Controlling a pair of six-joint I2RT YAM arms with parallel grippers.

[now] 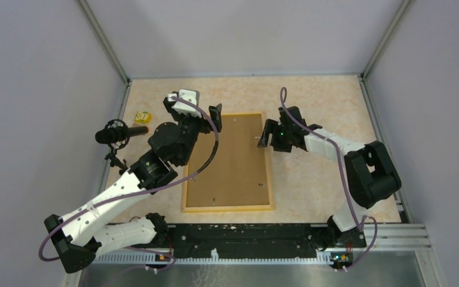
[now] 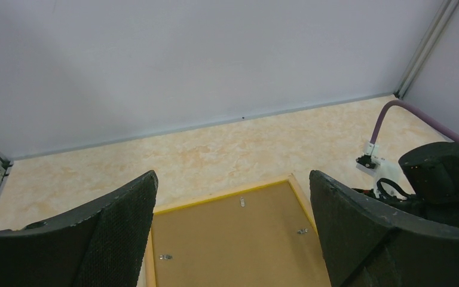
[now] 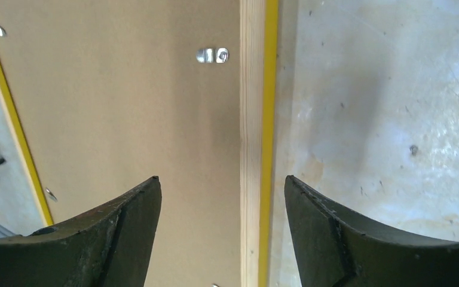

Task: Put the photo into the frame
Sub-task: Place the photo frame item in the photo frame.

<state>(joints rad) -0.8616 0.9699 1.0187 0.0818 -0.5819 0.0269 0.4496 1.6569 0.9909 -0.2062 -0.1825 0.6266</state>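
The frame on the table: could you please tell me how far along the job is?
Looks done: the frame lies face down with the backing board seated inside its border. The photo is not visible; I cannot tell whether it is underneath. In hand: nothing; the left fingers and right fingers are open and empty. Left: perhaps securing the metal tabs.

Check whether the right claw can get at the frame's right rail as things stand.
Probably yes. The right claw hangs open directly above the frame, its fingers astride the right rail: one over the brown backing board, one over the table. Nothing shows between claw and rail.
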